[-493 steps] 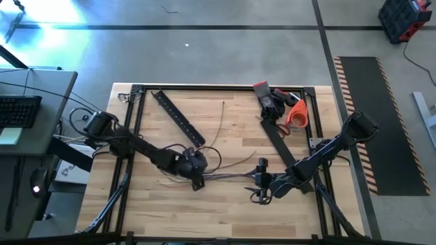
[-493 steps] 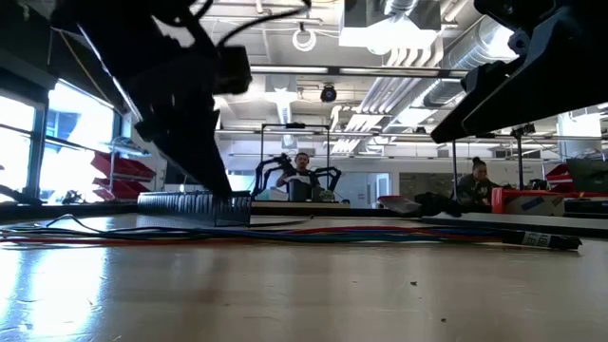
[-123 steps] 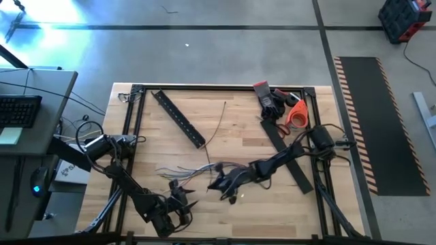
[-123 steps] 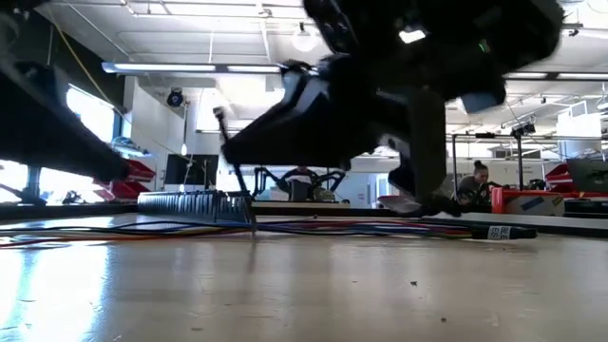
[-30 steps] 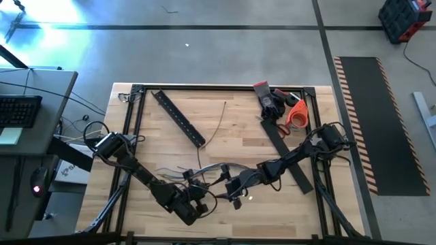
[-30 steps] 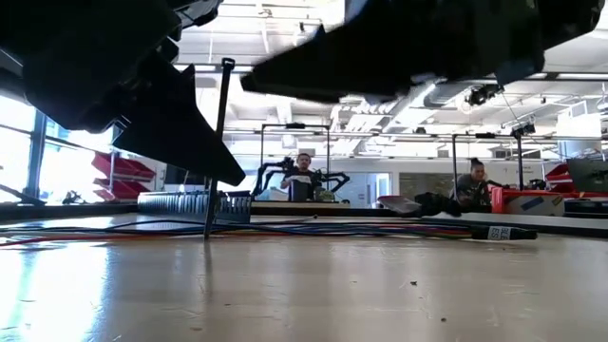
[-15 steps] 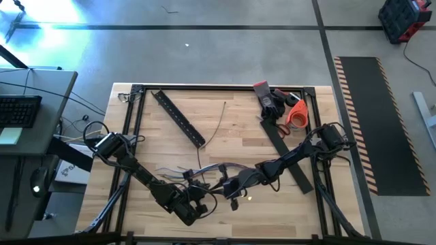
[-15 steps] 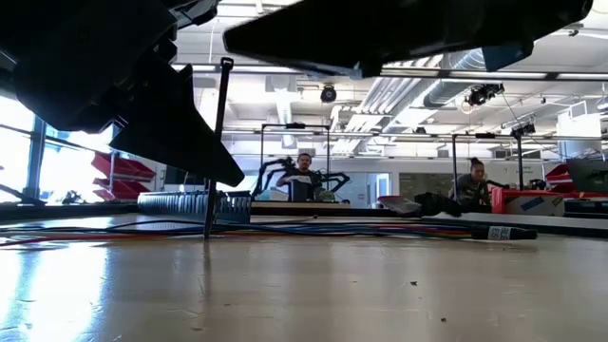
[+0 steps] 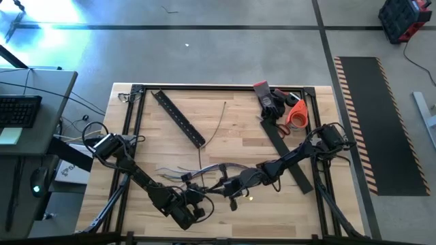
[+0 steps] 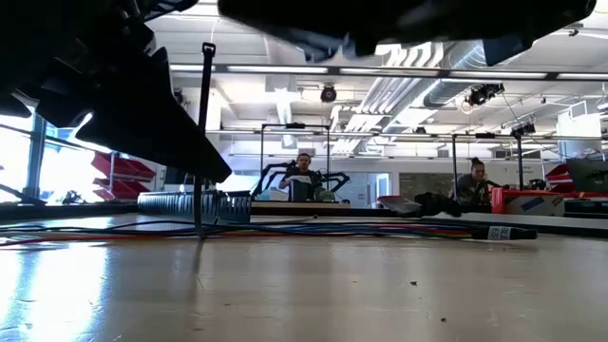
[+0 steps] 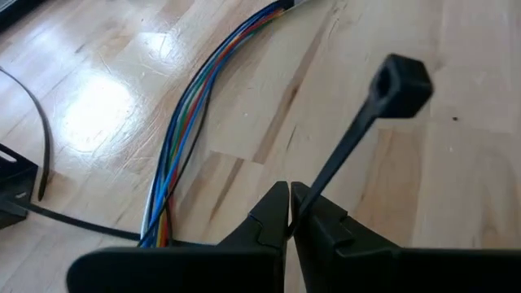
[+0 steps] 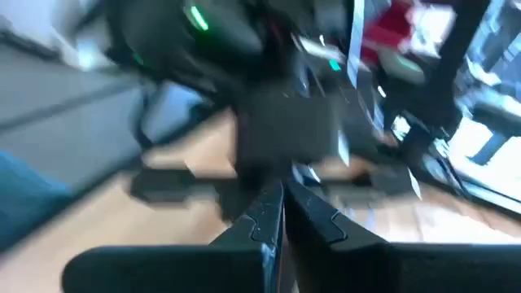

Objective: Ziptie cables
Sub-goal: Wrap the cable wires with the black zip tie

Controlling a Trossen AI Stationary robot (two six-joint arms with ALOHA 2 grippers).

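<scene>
— Jaws first: how do they stand on each arm?
— Both pairs are closed. The left gripper [image 11: 289, 213] pinches a black zip tie [image 11: 358, 130] by its strap, so the tie stands up out of the pinch with its square head at the top. The right gripper [image 12: 282, 213] has its fingers pressed together; I cannot see anything between them, as that wrist view is blurred.
— Go from big to small, then.
— A wooden surface [image 9: 231, 129] inside a black frame carries everything. Both arms reach over its near half: the left gripper [image 9: 193, 209] sits close to the near edge, the right gripper [image 9: 233, 192] just beside it, toward the middle.
— Where are the cables?
— The cables [image 9: 204, 171] lie flat across the middle of the surface, between the two arms, running under the right arm. From the left wrist they show as a bundle of blue, green, red and yellow wires [image 11: 183, 138] side by side on the wood. In the low view the bundle [image 10: 361, 229] stretches along the surface, and the zip tie [image 10: 201, 133] stands upright above it.
— Anything else?
— A flat perforated black bar [image 9: 178, 118] lies at a slant in the far left part. At the far right corner sit a roll of orange tape [image 9: 298, 114], a dark glove [image 9: 270, 101] and scissors [image 9: 281, 127]. A single loose wire [image 9: 219, 124] lies near the bar.
</scene>
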